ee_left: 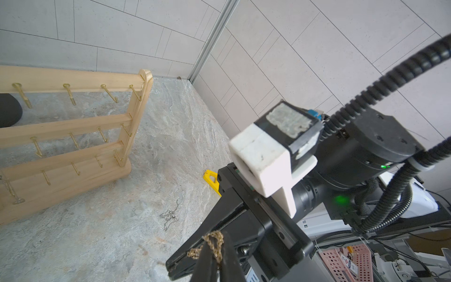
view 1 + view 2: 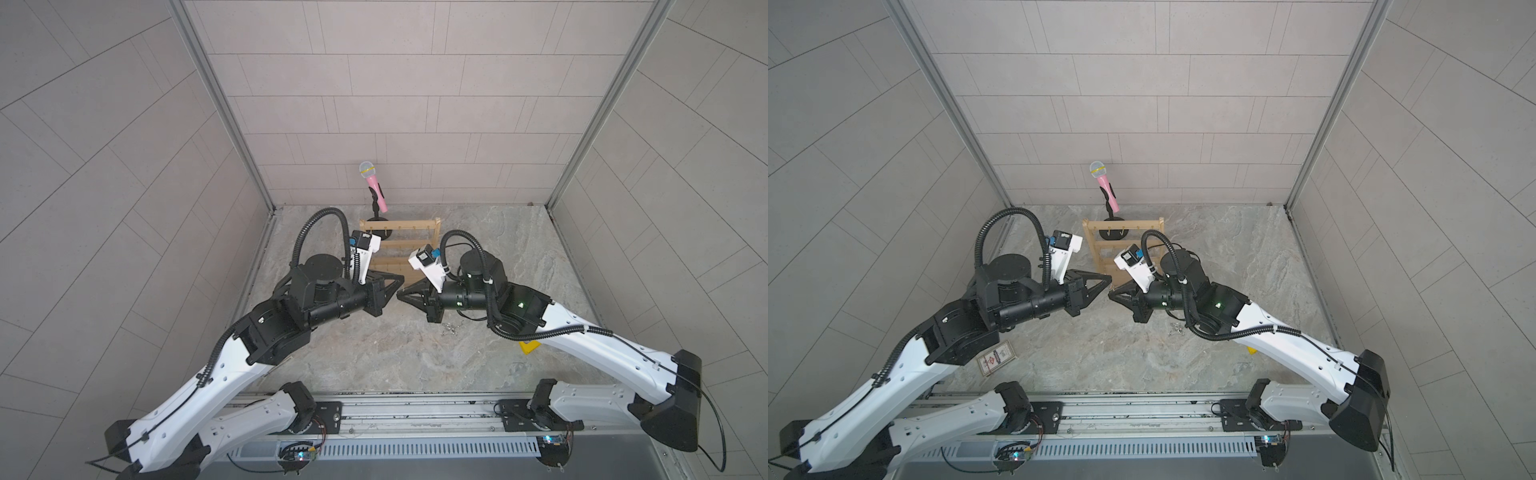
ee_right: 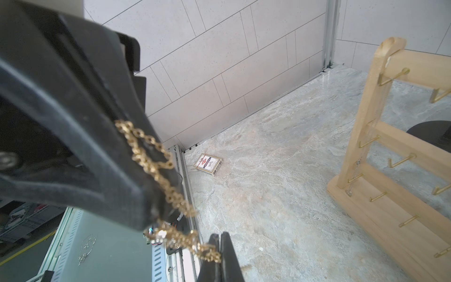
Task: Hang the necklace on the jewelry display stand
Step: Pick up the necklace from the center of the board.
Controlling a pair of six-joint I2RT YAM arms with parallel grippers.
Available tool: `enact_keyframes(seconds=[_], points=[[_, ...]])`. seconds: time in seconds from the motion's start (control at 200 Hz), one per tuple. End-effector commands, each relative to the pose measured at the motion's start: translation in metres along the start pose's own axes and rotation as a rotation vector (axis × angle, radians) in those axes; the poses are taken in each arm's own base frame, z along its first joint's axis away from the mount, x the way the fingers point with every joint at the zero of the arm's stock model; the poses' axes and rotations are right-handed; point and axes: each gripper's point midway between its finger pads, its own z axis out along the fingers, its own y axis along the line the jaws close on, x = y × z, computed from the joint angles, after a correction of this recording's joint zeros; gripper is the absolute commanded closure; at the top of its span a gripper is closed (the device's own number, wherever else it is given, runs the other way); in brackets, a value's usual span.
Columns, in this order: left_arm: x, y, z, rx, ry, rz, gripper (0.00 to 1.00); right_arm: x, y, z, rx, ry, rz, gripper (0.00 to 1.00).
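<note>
A gold chain necklace [image 1: 214, 238] is strung between my two grippers, which meet tip to tip in mid-air in front of the jewelry display stand [image 2: 399, 226]. My left gripper [image 2: 400, 277] is shut on one part of the chain. My right gripper [image 2: 400, 296] is shut on another part [image 3: 211, 254], and the rest of the chain drapes over the left fingers [image 3: 136, 171]. The light wooden stand [image 1: 73, 127] has three bars with gold hooks, and a thin silver chain [image 3: 355, 171] hangs on it. In both top views the necklace is too small to make out.
A pink microphone [image 2: 374, 183] on a black stand is behind the rack. A loose silver chain [image 1: 169, 216] lies on the marble floor under the right arm. A yellow piece [image 2: 530, 347] lies near it, and a card box [image 2: 996, 357] lies under the left arm.
</note>
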Motion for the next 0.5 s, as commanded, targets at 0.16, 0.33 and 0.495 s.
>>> enact_keyframes(seconds=[0.16, 0.33, 0.495], points=[[-0.0111, -0.0001, -0.0079, -0.019, -0.043, 0.019, 0.92, -0.0031, 0.0074, -0.0086, -0.026, -0.025, -0.03, 0.91], [-0.0113, -0.0005, -0.0076, -0.018, -0.042, 0.019, 0.92, -0.0028, 0.0074, -0.0072, -0.031, -0.022, -0.032, 0.94], [-0.0132, 0.0, -0.0103, -0.024, -0.053, 0.02, 0.92, -0.0016, 0.0076, -0.0073, -0.032, -0.02, -0.033, 0.97]])
